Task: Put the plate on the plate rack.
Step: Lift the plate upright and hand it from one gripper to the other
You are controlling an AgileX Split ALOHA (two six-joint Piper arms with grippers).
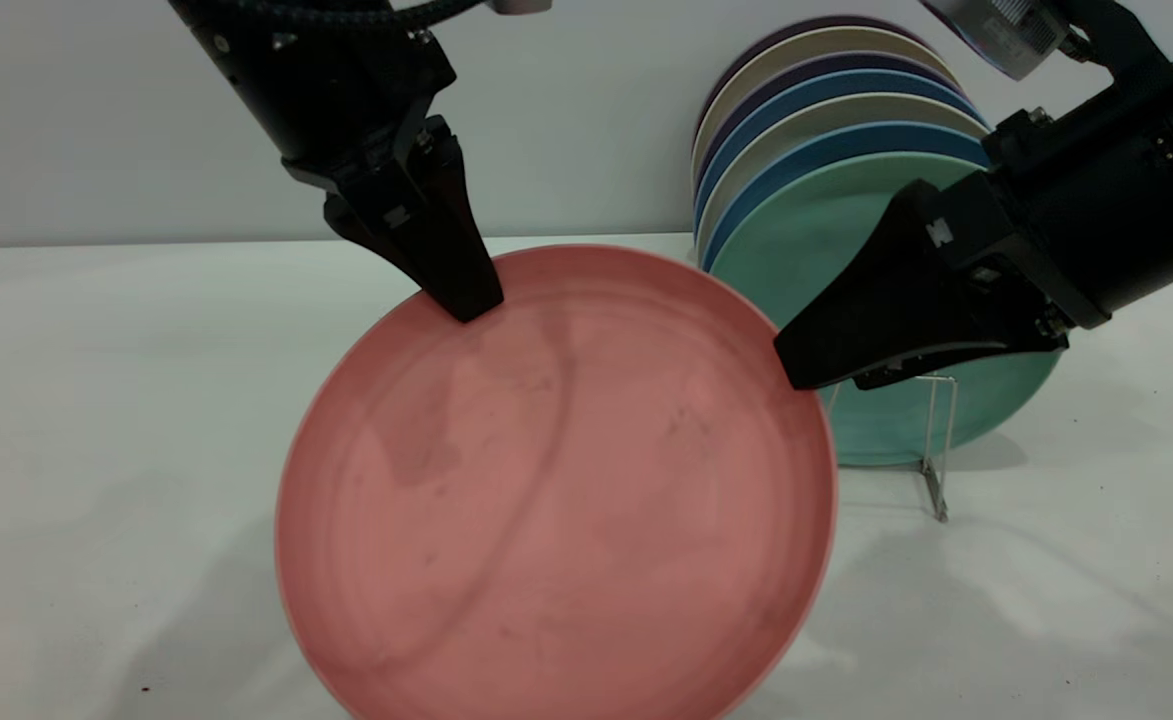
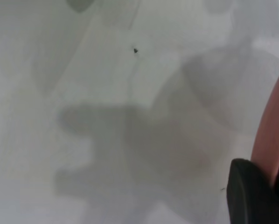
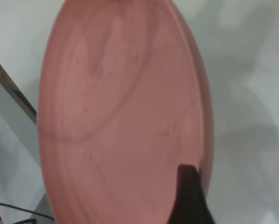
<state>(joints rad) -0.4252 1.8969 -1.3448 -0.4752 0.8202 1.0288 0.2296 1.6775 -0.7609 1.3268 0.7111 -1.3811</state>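
The salmon-pink plate (image 1: pixel 556 490) is held tilted on edge over the white table, its face toward the exterior camera. My left gripper (image 1: pixel 466 300) is shut on its upper left rim. In the left wrist view the rim (image 2: pixel 271 135) runs between the two dark fingers (image 2: pixel 247 196). My right gripper (image 1: pixel 796 365) is open at the right rim. The right wrist view shows the plate's face (image 3: pixel 121 116) with one finger (image 3: pixel 188 198) over it; the other finger is hidden behind the plate. The silver wire plate rack (image 1: pixel 936 440) stands behind the plate to the right, mostly hidden.
A teal-green plate (image 1: pixel 836 240) stands at the front of the rack, with several blue, cream and dark plates (image 1: pixel 826 110) behind it against the back wall. The white table (image 1: pixel 96 420) extends to the left and front right.
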